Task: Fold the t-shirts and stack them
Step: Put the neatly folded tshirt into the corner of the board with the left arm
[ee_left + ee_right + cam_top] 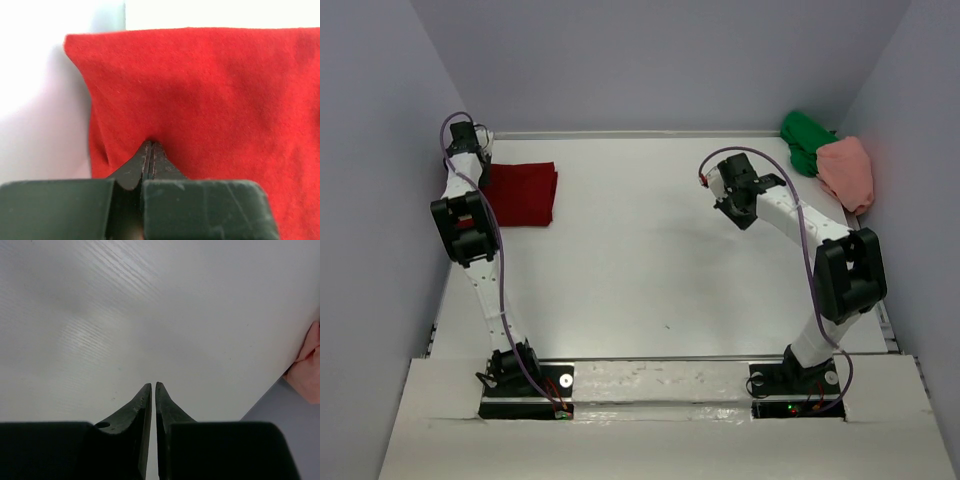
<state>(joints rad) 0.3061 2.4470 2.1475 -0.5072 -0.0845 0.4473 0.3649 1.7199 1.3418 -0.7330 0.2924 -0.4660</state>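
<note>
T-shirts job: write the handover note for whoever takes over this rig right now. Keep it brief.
Left gripper: shut, pinching the fabric of the dark red t-shirt.
Right gripper: jaws all but together, empty, above the bare table.
Where things are: the dark red t-shirt lies as a folded rectangle at the far left. The green t-shirt and the pink t-shirt sit crumpled and touching in the far right corner.
Done: the red one looks folded.
Left to do: let go of the red one, fold the green and the pink, and stack all three.
</note>
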